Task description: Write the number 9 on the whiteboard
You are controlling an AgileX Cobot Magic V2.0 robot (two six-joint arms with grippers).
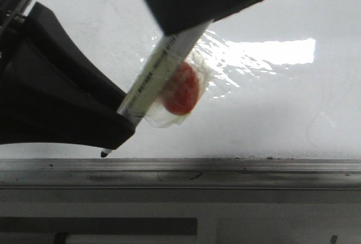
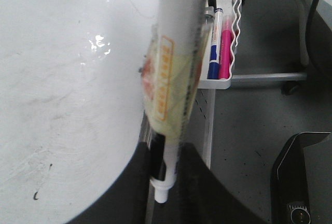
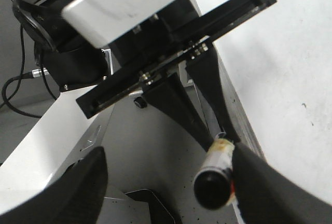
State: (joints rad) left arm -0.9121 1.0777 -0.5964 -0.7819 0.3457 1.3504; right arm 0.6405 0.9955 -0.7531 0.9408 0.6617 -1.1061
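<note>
Front view first. What has my left gripper (image 2: 163, 178) got?
— It is pinched on a marker (image 1: 161, 66), with a red lump (image 1: 181, 88) taped to the barrel.
— And the whiteboard (image 1: 282, 114)?
— Right behind the marker. The tip is low on the whiteboard, just above its grey tray edge (image 1: 225, 168). I cannot tell whether the tip touches.
— My right gripper (image 3: 168, 152)?
— Its fingers are spread, one on each side of the marker's rear end.
</note>
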